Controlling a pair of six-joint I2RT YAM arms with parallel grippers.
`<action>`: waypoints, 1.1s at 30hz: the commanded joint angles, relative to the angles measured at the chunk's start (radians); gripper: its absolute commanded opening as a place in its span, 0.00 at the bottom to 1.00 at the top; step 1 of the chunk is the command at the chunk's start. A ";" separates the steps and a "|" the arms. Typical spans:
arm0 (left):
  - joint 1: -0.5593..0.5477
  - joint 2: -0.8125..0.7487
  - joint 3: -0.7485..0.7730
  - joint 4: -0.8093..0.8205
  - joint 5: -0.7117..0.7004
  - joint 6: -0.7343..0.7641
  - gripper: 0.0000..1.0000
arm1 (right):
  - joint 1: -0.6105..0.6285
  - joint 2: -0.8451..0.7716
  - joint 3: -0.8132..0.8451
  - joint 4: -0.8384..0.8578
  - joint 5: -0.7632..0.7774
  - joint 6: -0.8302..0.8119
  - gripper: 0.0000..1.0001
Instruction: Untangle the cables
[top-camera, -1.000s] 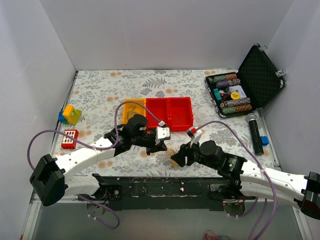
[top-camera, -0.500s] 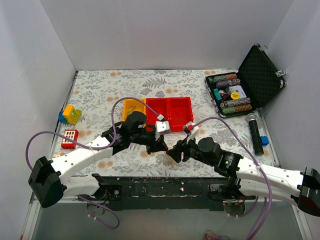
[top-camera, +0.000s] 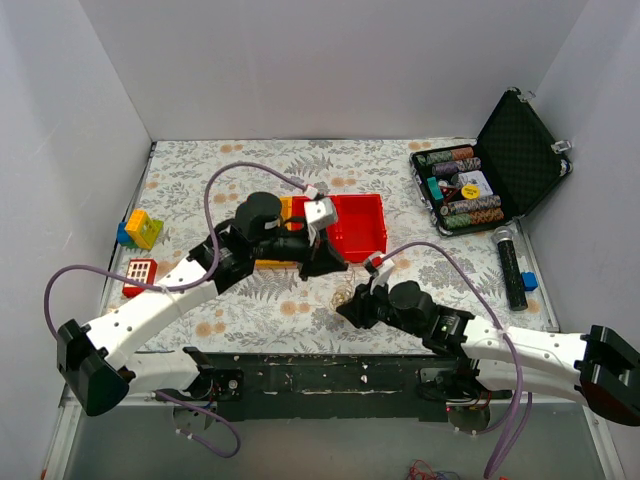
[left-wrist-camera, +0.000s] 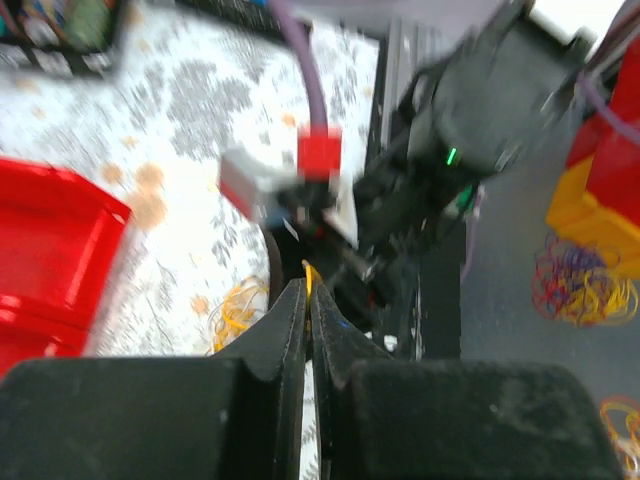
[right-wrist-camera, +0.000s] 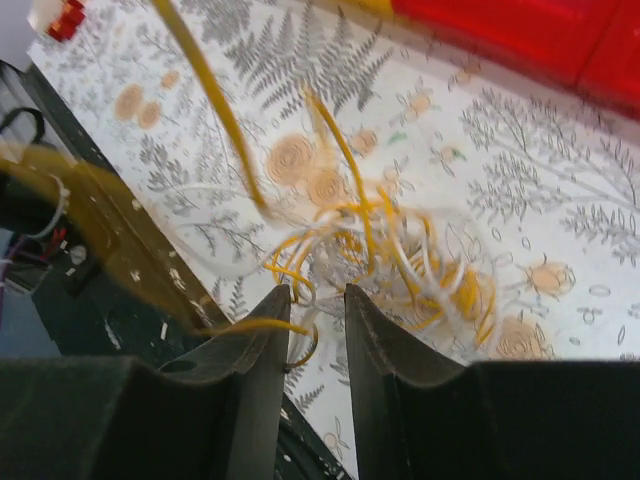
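Observation:
The cables (top-camera: 343, 296) are a small clump of thin yellow-orange and whitish wires on the floral mat, just in front of the red tray. They also show in the right wrist view (right-wrist-camera: 400, 255) and the left wrist view (left-wrist-camera: 238, 310). My left gripper (top-camera: 328, 266) hangs above the clump at the tray's front edge. Its jaws (left-wrist-camera: 308, 285) are shut on one yellow wire (right-wrist-camera: 205, 70), which runs taut up from the clump. My right gripper (top-camera: 348, 309) is low at the clump's near side. It is part shut, with a yellow loop lying between its fingers.
A red tray (top-camera: 360, 240) and a yellow bin (top-camera: 268, 262) lie behind the clump. An open case of poker chips (top-camera: 470, 190) and a black cylinder (top-camera: 511, 268) are at the right. Toy blocks (top-camera: 140, 230) and a red block (top-camera: 139, 275) are at the left. The table's front edge (top-camera: 330, 345) is close.
My left gripper has risen and moved back towards the red tray, drawing a yellow wire out of the clump. My right gripper has stayed low at the clump.

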 joint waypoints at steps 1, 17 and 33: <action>0.046 -0.007 0.147 0.062 0.030 -0.105 0.00 | 0.004 0.009 -0.082 0.052 0.003 0.057 0.35; 0.138 0.044 0.538 0.071 -0.013 -0.156 0.00 | 0.005 -0.008 -0.245 0.043 -0.022 0.158 0.35; 0.138 -0.011 0.423 0.023 -0.021 -0.069 0.00 | 0.005 -0.290 0.247 -0.385 0.164 -0.066 0.75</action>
